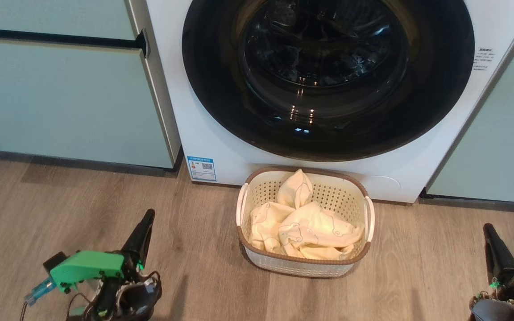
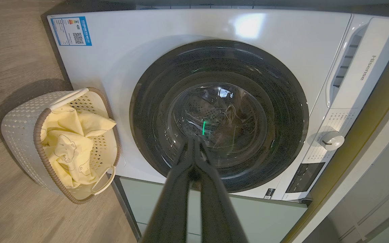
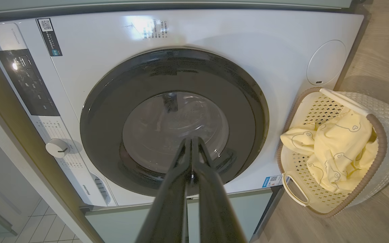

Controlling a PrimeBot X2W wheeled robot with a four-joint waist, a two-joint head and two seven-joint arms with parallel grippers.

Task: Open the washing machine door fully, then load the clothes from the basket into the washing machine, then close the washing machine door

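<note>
You're facing step one: the washing machine door (image 1: 328,76) is sitting shut, and the clothes (image 1: 310,227) are waiting in the basket (image 1: 297,267) before it. Your left end effector (image 1: 146,223) and right end effector (image 1: 491,234) are hovering clenched, empty. Next you're needing to hook the door's rim; its handle isn't clearly showing.

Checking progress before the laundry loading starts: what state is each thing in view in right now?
washing machine door: shut
basket: upright, holding the clothes
clothes: crumpled in the basket, not yet loaded
left claw: shut, holding nothing
right claw: shut, holding nothing
cabinet door: shut
</note>
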